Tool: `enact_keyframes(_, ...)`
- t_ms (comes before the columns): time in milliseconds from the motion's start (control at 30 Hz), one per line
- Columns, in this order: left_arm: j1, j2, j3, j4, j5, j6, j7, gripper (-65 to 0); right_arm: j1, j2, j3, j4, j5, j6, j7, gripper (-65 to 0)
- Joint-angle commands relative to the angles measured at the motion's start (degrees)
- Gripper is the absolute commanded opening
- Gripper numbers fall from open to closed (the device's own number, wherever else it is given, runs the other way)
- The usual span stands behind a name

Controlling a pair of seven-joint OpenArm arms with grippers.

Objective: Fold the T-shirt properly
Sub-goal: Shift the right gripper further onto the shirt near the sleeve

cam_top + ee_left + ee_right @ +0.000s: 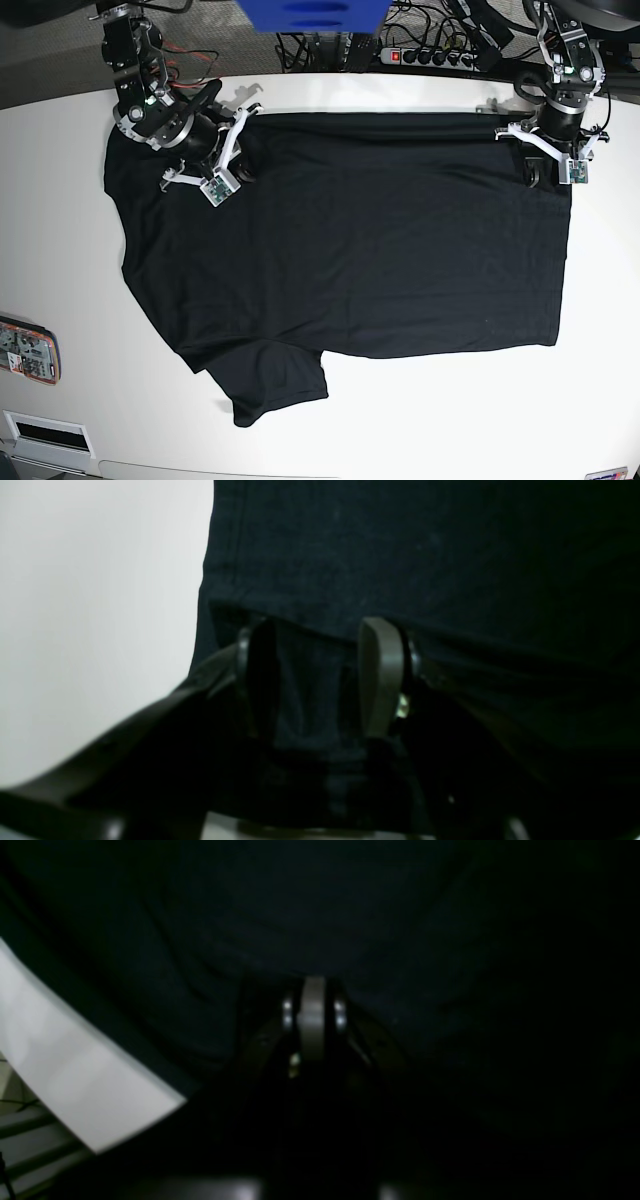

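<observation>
Right pincer [313, 990] on T-shirt [350, 230]

Base view bright and even, soft shadows, both wrist views dim, blurred, right nearly black

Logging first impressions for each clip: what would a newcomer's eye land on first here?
The big black T-shirt spread flat across the white table, one sleeve sticking out at the near edge. Next, the two arms at its far corners: the right gripper pinched shut on the cloth, the left gripper with its jaws apart straddling the shirt's edge. A blue object sits at the table's far side.
</observation>
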Motion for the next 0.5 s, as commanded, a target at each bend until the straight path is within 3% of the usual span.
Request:
enact_keyframes(0,0.14,-0.52,-0.25,0.83,-0.4,0.19,-1.29,-38.6,0.38,0.41,0.14,1.17,0.46,-0.06,0.94,-65.0)
enact_keyframes(233,0.14,-0.6,-0.6,0.92,-0.4,0.19,-1.38,-38.6,2.57,0.41,-0.04,0.99,0.46,-0.06,0.94,-65.0)
enact_keyframes(467,0.14,-0.69,-0.6,1.0,-0.4,0.19,-1.38,-38.6,8.73,0.5,-5.4,0.64,0.46,-0.06,0.94,-65.0)
